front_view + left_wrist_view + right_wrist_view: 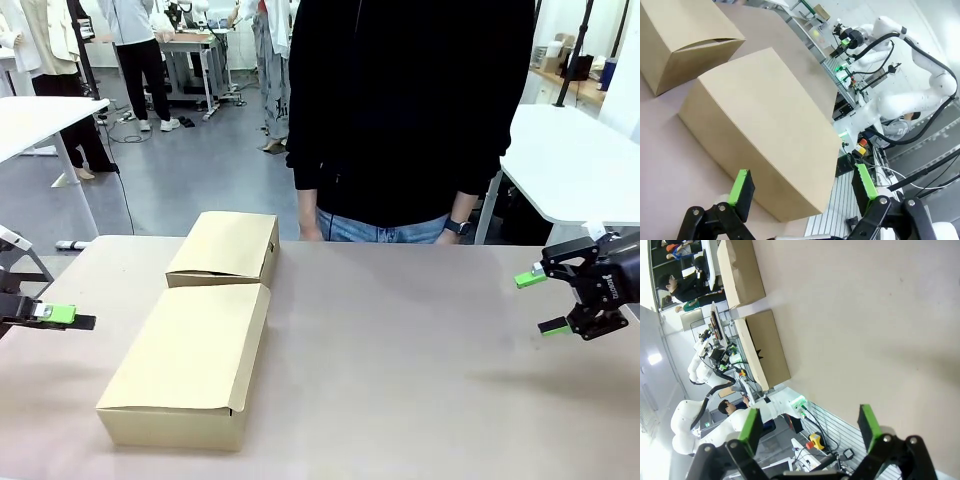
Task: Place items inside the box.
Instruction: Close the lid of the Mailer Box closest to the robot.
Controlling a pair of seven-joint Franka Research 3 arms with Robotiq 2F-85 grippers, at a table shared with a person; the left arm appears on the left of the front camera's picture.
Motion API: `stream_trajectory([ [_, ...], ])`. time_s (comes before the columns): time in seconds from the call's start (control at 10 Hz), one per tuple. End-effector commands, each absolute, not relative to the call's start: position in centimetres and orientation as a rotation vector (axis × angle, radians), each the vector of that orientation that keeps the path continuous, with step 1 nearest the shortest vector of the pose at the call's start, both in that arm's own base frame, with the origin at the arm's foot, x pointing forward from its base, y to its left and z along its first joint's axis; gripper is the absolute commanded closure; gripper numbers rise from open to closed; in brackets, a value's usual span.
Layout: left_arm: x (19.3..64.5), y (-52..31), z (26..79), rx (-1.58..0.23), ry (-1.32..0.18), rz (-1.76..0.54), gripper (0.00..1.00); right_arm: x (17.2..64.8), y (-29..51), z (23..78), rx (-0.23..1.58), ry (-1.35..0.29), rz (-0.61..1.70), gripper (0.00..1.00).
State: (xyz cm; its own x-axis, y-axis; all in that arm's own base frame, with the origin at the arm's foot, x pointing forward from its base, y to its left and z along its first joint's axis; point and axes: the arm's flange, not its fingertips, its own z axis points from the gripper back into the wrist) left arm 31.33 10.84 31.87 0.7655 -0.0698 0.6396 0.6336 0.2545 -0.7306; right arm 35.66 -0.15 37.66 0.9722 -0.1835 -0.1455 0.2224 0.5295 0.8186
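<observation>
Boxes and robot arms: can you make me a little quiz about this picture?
1. How many boxes lie on the table?
2. True or false: the near box has its lid shut.
3. Which gripper has open jaws? A left only, B right only, C both.

Key:
1. Two: the near box and the far box.
2. True.
3. C. The left gripper and the right gripper both stand open, holding nothing.
</observation>
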Motion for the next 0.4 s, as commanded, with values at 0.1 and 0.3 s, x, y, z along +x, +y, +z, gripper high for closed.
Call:
stream_trajectory([
  [0.1,31.13,10.87,32.0,-1.245,-0.568,-0.527,0.0,35.67,-0.04,37.93,0.996,0.049,-0.261,0.0],
  [0.3,31.13,10.87,32.0,-1.245,-0.568,-0.527,0.0,35.67,-0.04,37.93,0.996,0.049,-0.261,0.0],
])
